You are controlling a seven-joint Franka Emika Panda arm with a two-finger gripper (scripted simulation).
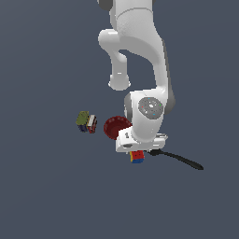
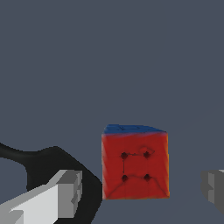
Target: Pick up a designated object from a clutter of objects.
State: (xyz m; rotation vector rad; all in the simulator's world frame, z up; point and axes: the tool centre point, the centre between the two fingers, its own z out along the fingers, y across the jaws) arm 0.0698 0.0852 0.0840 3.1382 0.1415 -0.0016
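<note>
Small puzzle cube (image 1: pixel 137 157) with red, blue, yellow and orange tiled faces sits on the flat dark grey bench (image 1: pixel 46 196), right under the white robot arm's (image 1: pixel 140 42) hand. In the wrist view the small puzzle cube (image 2: pixel 134 162) shows a red side with a blue top, and it lies between the two grey fingers (image 2: pixel 65 192) of the jaws. The jaws are wide open, with a gap on each side of the cube, and they hold nothing. The fingers do not touch the cube. A black long-handled spatula (image 1: pixel 179 159) lies on the bench just beside the cube, with its handle pointing to the exterior view's right. In the wrist view the wide black end of the spatula (image 2: pixel 43 162) is near one finger. A dark red round bowl (image 1: pixel 113 126) stands close by, partly hidden behind the arm's hand. A green, red and white lumpy small bundle (image 1: pixel 87 121) lies farther off, toward the exterior view's left, apart from the bowl.
</note>
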